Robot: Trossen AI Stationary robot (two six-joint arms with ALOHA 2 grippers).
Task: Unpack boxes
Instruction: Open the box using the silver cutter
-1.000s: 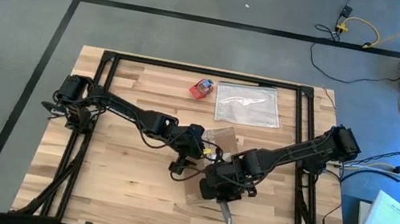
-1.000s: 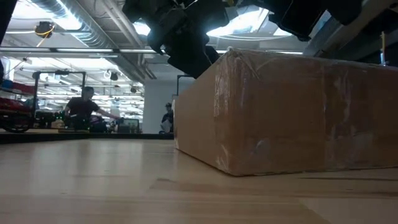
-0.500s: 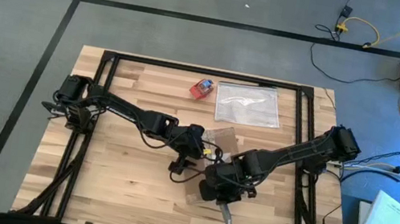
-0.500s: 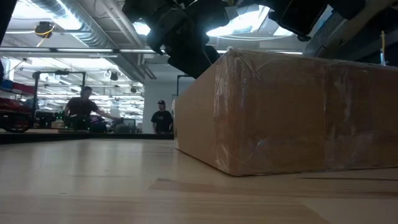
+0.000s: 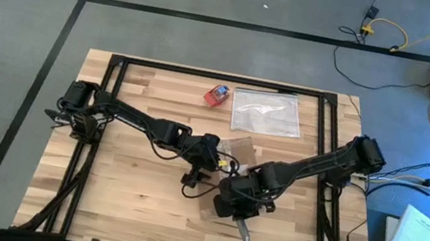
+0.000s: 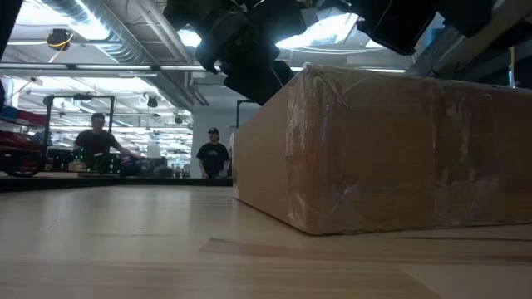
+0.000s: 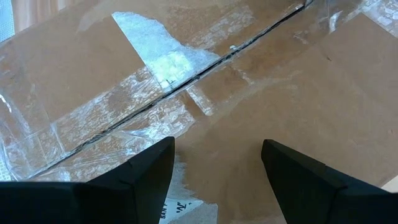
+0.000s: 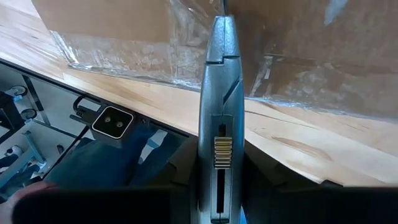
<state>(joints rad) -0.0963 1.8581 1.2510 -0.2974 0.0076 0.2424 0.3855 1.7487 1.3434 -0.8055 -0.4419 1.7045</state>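
- High view: cardboard box [image 5: 232,157] near table [image 5: 123,201] centre, mostly hidden under both arms. Left gripper [image 5: 209,165] on box top, right gripper [image 5: 238,205] at near edge, grey utility knife [image 5: 242,228] sticking out. Clear plastic bag [image 5: 266,113] and small red-and-blue object [image 5: 217,95] at far edge.
- Low view: box [image 6: 391,149] flat on table, tape shiny; two people in background.
- Left wrist view: fingers [image 7: 140,171] apart, holding nothing, over taped seam [image 7: 186,81].
- Right wrist view: fingers clamped on knife [image 8: 219,124], blade end at box side.

A standing person [image 6: 213,153] now shows in the background.
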